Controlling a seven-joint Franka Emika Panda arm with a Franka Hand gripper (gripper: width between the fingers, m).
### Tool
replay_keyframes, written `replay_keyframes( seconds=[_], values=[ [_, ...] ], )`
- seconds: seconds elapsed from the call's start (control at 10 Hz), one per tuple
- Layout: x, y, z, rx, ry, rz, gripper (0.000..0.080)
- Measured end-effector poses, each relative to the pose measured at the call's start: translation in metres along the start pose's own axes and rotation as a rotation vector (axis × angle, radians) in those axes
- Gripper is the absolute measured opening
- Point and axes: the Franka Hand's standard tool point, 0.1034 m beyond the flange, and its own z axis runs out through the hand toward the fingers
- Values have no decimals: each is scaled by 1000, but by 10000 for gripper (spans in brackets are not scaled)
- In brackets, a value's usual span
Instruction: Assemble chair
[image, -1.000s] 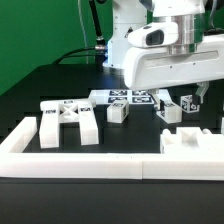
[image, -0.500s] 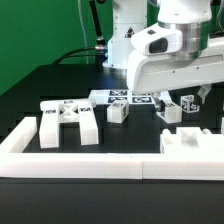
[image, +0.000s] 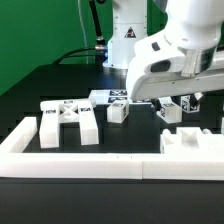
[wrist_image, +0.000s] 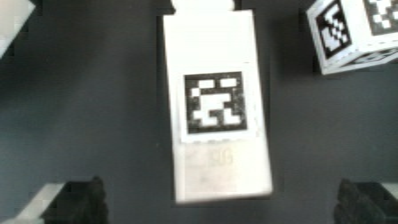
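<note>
Cross-braced frame (image: 68, 122) white, lying at exterior view's left. Small block (image: 117, 112) near it, apart. Blocky panel (image: 190, 142) at exterior view's right. Long tagged leg (wrist_image: 217, 100) lying flat, tag up; tagged cube (wrist_image: 356, 32) near, apart.

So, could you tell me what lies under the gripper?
A long white chair part bearing one square tag lies flat on the dark table; anything beneath that part is covered.

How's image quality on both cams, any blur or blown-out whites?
Exterior view: the arm's white housing, the cross-braced frame and border wall are all slightly soft; whites are bright but edges are readable. Wrist view: soft overall, the long tagged part slightly blurred, its tag legible; the fingertips are dark and indistinct.
</note>
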Motion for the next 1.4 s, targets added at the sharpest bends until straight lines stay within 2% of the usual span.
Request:
replay_keyframes(
  seconds=[0.1,0.3,0.4,1.1,1.3,1.4],
  values=[
    [-1,0,2,7,-68,-1,648],
    [-7,1,11,1,-195,-2,648],
    [-3,0,11,0,-219,-5,648],
    [-1,-1,26,-4,-222,30,648],
    [0,-2,26,-4,-222,29,384],
    [0,-2,26,-4,-222,29,289]
  ],
)
